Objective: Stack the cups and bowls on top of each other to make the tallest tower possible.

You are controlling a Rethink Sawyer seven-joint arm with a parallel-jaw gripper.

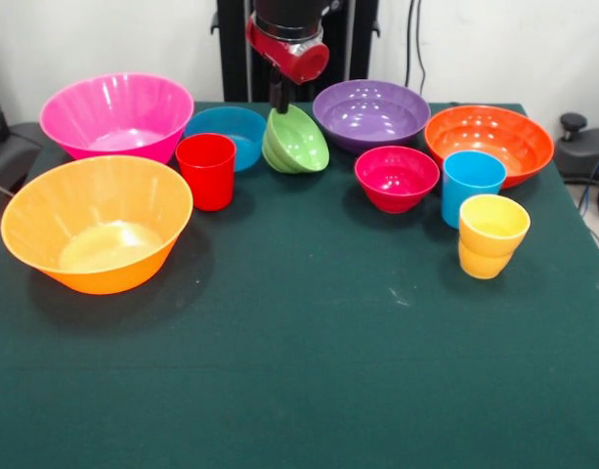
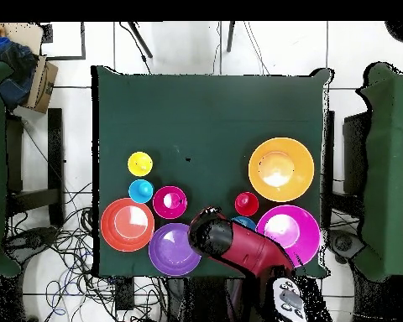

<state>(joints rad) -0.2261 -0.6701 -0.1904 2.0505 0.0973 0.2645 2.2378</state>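
My gripper (image 1: 278, 102) is shut on the rim of the small green bowl (image 1: 297, 140), which hangs tilted between the small blue bowl (image 1: 231, 132) and the purple bowl (image 1: 370, 112). In the overhead view the arm hides the green bowl and the gripper. The red cup (image 1: 206, 171) stands in front of the blue bowl. At the left are the large pink bowl (image 1: 115, 115) and the yellow-orange bowl (image 1: 96, 234). To the right sit the crimson bowl (image 1: 397, 178), the orange bowl (image 1: 489, 142), the sky-blue cup (image 1: 472, 186) and the two yellow cups (image 1: 492, 234).
All the bowls and cups but the green bowl stand apart on the dark green tablecloth (image 1: 299, 371), with only the two yellow cups stacked. They crowd the robot's side of the table (image 2: 213, 109). Cables lie on the floor beside the table in the overhead view.
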